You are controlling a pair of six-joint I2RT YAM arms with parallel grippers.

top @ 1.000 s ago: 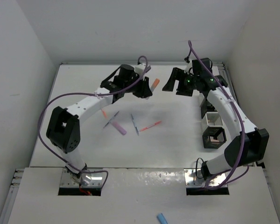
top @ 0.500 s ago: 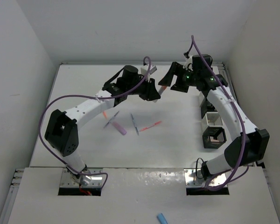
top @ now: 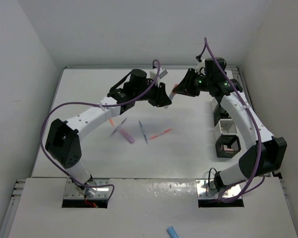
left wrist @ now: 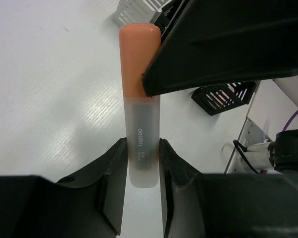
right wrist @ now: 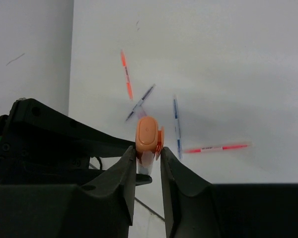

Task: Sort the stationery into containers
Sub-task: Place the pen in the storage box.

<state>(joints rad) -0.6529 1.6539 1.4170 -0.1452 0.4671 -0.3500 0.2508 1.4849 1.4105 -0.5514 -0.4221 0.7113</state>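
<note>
An orange marker (left wrist: 139, 99) with a grey barrel and an orange cap (right wrist: 148, 133) hangs above the far middle of the table (top: 188, 153), between both arms. My left gripper (left wrist: 141, 148) is shut on the grey barrel end. My right gripper (right wrist: 148, 153) is closing on the cap end, one finger on each side. In the top view the marker (top: 174, 92) bridges the left gripper (top: 164, 99) and the right gripper (top: 183, 89). The containers, white mesh (top: 222, 115) and black mesh (top: 227, 145), stand in a row at the right edge.
Loose stationery lies mid-table: an orange pen (top: 111, 120), a dark blue pen (top: 118, 128), a purple marker (top: 128, 137), a blue pen (top: 143, 131) and a pink-red pen (top: 160, 133). A blue item (top: 173, 231) lies off the table in front. White walls enclose three sides.
The left arm carried the orange marker rightward to the right gripper. The right gripper moved left onto the cap and has nearly closed its wide-open jaws on it.
</note>
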